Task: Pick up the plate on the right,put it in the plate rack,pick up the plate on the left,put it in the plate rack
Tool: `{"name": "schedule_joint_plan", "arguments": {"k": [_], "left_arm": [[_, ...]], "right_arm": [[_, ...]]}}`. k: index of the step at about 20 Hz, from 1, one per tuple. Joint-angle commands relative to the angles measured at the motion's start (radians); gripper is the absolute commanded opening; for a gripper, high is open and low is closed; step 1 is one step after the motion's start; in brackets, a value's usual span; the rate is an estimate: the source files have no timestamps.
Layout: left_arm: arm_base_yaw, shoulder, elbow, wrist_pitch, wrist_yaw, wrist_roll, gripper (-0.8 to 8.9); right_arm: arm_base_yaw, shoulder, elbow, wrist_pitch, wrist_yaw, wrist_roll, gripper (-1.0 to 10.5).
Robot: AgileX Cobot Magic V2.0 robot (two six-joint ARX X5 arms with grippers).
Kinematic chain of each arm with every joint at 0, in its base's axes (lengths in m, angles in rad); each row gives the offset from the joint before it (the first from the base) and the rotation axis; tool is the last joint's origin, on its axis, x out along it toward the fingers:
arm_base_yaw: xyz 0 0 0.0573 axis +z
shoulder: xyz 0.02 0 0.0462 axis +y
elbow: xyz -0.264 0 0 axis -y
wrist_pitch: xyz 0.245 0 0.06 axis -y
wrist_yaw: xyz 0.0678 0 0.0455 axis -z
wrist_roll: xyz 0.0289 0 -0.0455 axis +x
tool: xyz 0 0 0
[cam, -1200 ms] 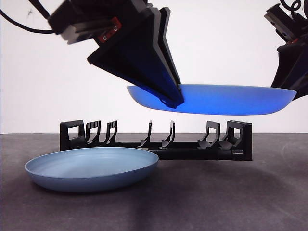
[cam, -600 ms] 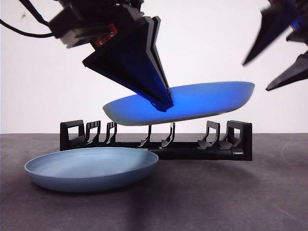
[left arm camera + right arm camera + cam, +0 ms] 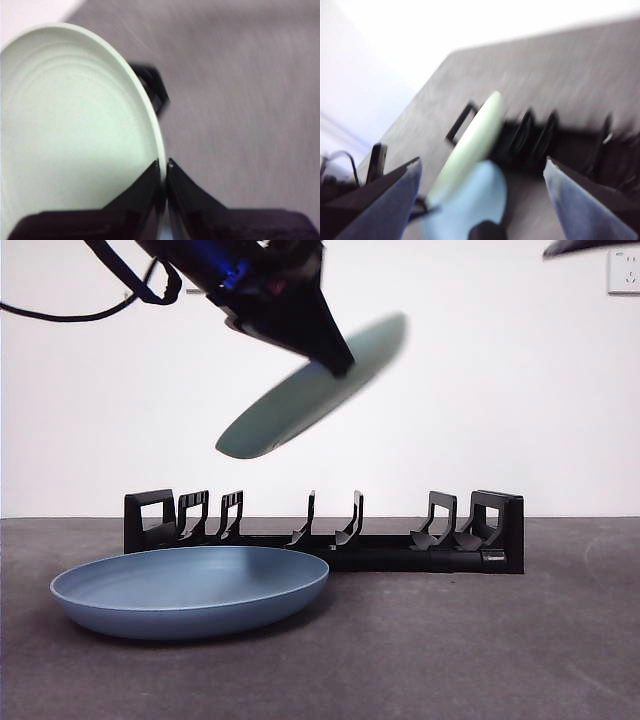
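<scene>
My left gripper [image 3: 164, 162] clamps a tilted pale plate [image 3: 310, 390] upper centre — above the rack [image 3: 325, 530]; right gripper [image 3: 480, 172] gapes wide.

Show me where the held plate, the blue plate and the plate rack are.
held plate [image 3: 300, 405], front view, tilted underside
blue plate [image 3: 190, 592], front view, inner surface
plate rack [image 3: 500, 535], front view, blocky right end

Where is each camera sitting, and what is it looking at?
Front view: low at the table's edge, looking level across at the blue plate and plate rack; the left gripper shows up high.
Left wrist view: on the left arm, looking along its gripper, shut on the pale green plate.
Right wrist view: on the right arm, looking down between the open right gripper.
All three views share the pale green plate.
</scene>
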Motion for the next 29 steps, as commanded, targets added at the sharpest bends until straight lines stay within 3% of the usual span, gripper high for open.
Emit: {"name": "schedule_joint_plan", "arguments": {"k": [1, 4, 10, 16, 20, 29], "left_arm": [[0.092, 0.003, 0.003, 0.140, 0.174, -0.266, -0.08], [0.181, 0.003, 0.005, 0.250, 0.247, -0.412, -0.09], [0.381, 0.004, 0.005, 0.378, 0.422, -0.621, -0.09], [0.532, 0.010, 0.005, 0.419, 0.524, -0.697, -0.09], [0.576, 0.054, 0.005, 0.486, 0.634, -0.779, -0.09], [0.579, 0.174, 0.005, 0.509, 0.643, -0.798, -0.09]], "right_arm": [[0.000, -0.040, 0.004, 0.017, 0.067, 0.005, 4.1], [0.000, -0.068, 0.004, 0.015, 0.100, 0.005, 4.1], [0.000, -0.080, 0.004, 0.011, 0.099, 0.005, 4.1], [0.000, -0.075, 0.004, 0.007, 0.098, 0.005, 4.1], [0.000, -0.075, 0.004, 0.007, 0.099, 0.005, 4.1], [0.000, -0.075, 0.004, -0.007, 0.097, 0.005, 4.1]]}}
